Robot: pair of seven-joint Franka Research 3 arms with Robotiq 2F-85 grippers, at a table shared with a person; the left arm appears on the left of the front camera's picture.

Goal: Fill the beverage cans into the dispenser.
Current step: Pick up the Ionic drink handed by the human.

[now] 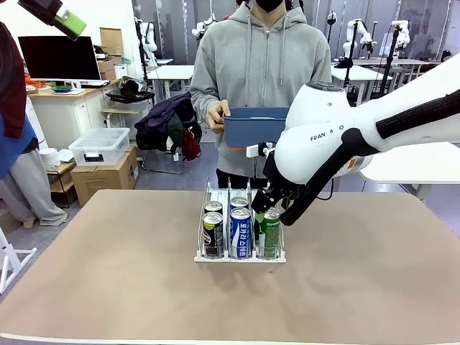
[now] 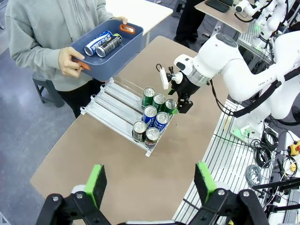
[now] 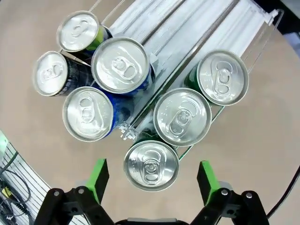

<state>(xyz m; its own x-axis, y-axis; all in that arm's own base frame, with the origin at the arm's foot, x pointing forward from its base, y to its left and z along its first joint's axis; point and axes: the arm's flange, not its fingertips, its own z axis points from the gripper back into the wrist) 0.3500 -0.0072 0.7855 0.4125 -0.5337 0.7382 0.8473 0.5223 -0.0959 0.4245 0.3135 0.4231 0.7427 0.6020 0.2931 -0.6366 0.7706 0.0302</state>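
Hovering above the near green can (image 3: 151, 166) in the dispenser's (image 2: 110, 105) right lane, the right tool (image 3: 153, 169) stands open, pads (image 3: 101, 171) clear of the upright can. Two more cans (image 2: 104, 43) lie on their sides in the blue bin (image 2: 127, 48) the person (image 1: 262, 57) holds beyond the far end, nearer this arm than the raised, open left tool (image 2: 150, 183).

cans (image 3: 181, 116): glossy metal, brushed silver tops
dispenser (image 2: 108, 104): clear plastic, wire dividers
bin (image 1: 251, 128): smooth blue plastic
table (image 1: 108, 273): matt tan
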